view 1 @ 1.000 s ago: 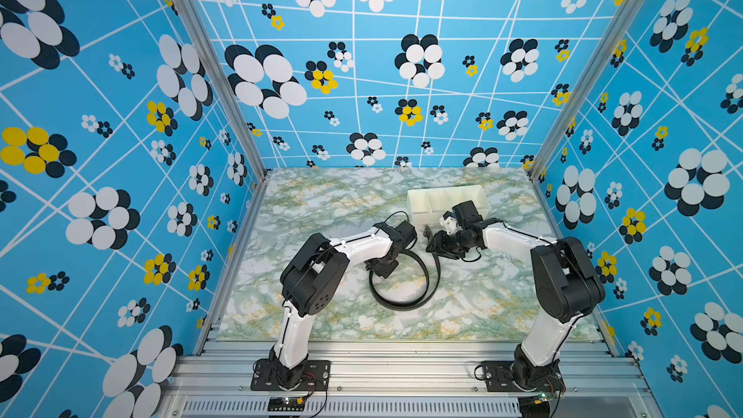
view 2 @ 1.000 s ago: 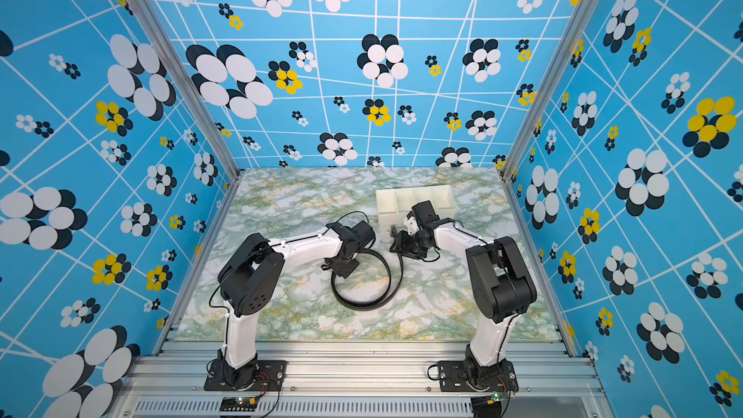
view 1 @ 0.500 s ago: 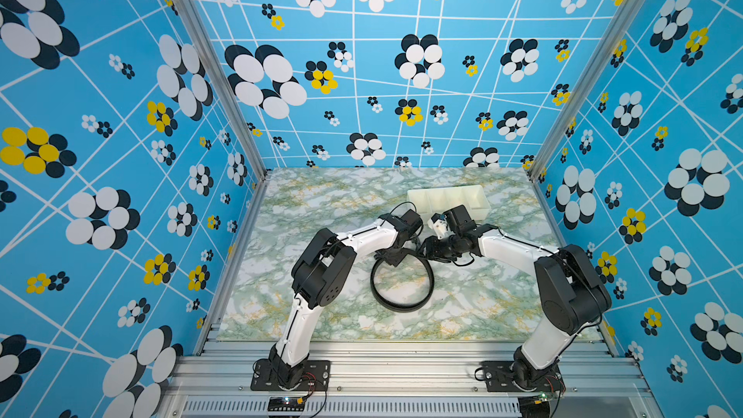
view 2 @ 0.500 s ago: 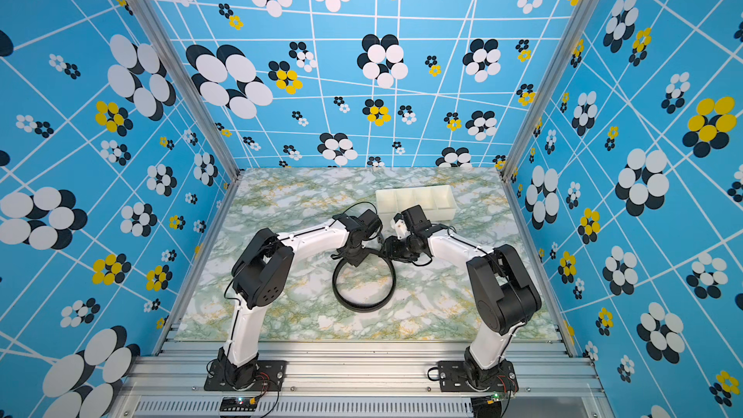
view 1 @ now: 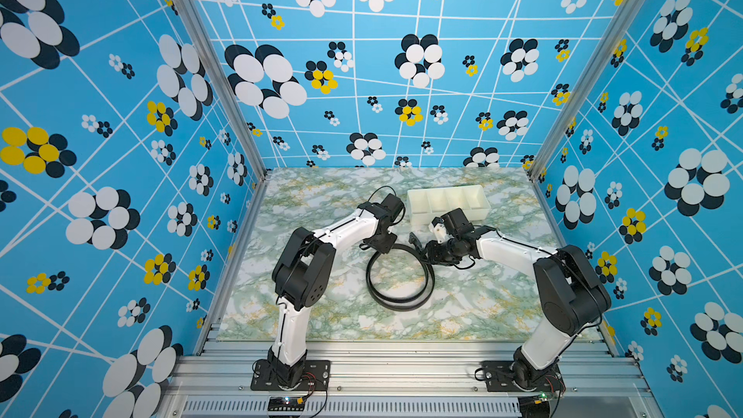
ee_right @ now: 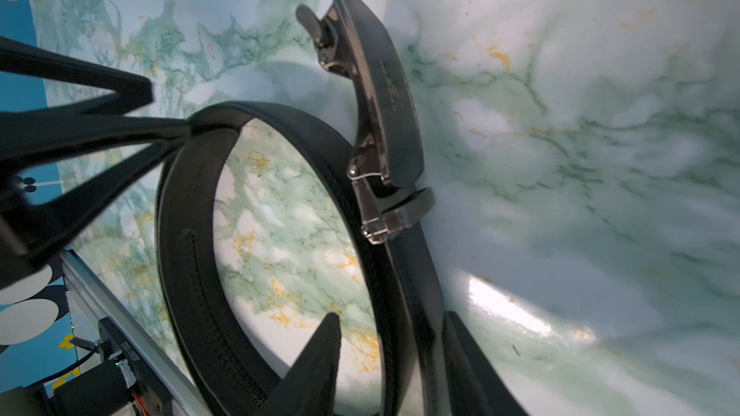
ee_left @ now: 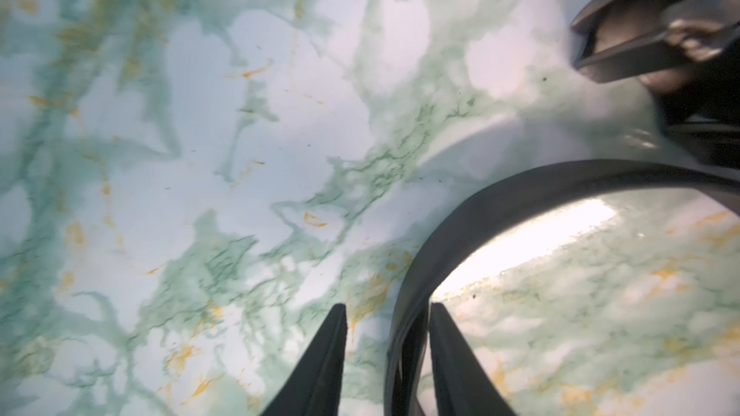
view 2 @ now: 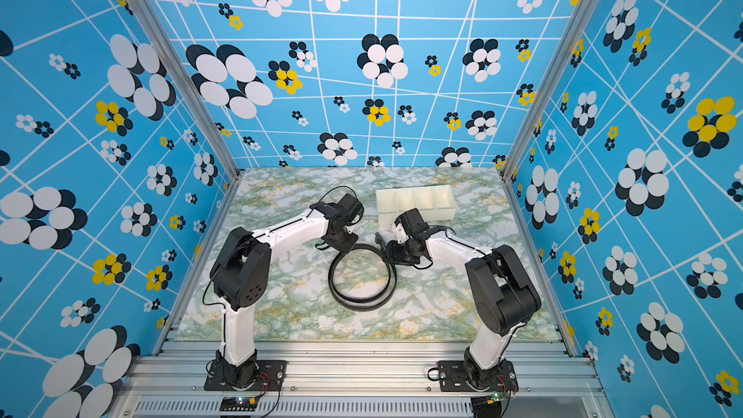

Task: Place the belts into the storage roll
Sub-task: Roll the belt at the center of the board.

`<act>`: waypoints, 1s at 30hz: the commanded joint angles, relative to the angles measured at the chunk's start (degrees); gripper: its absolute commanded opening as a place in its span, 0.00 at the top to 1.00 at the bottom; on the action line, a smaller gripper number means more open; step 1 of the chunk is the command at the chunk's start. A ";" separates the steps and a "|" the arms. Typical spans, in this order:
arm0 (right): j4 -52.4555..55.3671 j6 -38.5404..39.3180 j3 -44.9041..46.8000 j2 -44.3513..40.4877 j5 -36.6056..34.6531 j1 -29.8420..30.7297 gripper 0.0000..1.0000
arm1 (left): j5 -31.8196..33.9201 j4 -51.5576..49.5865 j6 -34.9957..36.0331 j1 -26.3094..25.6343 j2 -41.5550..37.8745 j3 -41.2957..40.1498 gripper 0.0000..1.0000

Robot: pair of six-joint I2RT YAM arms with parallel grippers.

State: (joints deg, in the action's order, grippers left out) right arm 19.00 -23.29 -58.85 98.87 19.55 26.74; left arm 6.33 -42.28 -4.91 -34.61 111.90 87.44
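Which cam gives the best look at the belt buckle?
Right wrist view: the buckle is close, sharp and whole, with plate and clasp both visible. The left wrist view shows it blurred and running off the frame edge. In both top views it is only a small dark speck.

Blue walls with black, white and yellow flowers enclose a green-veined marble tabletop and aluminium frame

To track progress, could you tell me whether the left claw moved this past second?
Yes: the left claw shifted toward the back wall, nearer the cream-white divided plastic tray.
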 commanded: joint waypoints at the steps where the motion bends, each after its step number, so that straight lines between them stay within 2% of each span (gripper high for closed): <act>1: 1.52 0.44 -0.34 0.27 -1.99 0.67 0.56 | -1.30 1.36 -3.53 0.49 -6.38 -1.82 0.53; 6: 3.07 0.56 -1.45 0.73 -3.19 1.51 0.58 | -0.25 -3.96 -10.07 0.69 -12.18 -4.41 0.50; 9: 3.14 -0.47 -1.46 0.56 -3.59 1.60 0.60 | 0.38 -10.38 -21.14 0.51 -15.64 -9.10 0.49; 11: 3.07 -1.43 -1.27 0.49 -3.73 1.63 0.61 | -3.13 -10.77 -27.99 0.51 -18.32 -14.18 0.46; 17: 3.39 -2.26 -0.83 -0.07 -4.63 2.69 0.62 | -12.39 -3.78 -45.07 0.28 -24.78 -24.53 0.44; 20: 2.55 -3.11 -0.03 -0.42 -4.88 2.87 0.63 | -13.47 -0.82 -51.52 0.23 -26.13 -28.59 0.43; 26: 1.38 -4.00 1.04 -0.52 -4.91 3.00 0.64 | -15.91 9.52 -59.97 -0.27 -27.95 -36.30 0.44; 30: 1.36 -3.96 1.24 -0.70 -4.65 2.99 0.64 | -14.56 10.14 -61.40 -1.30 -26.08 -36.56 0.45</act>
State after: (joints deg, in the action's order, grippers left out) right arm 20.34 -26.39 -58.50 98.89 15.44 29.39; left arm -7.79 -35.68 -62.24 -35.09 84.99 51.09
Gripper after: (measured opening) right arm 0.363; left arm 0.555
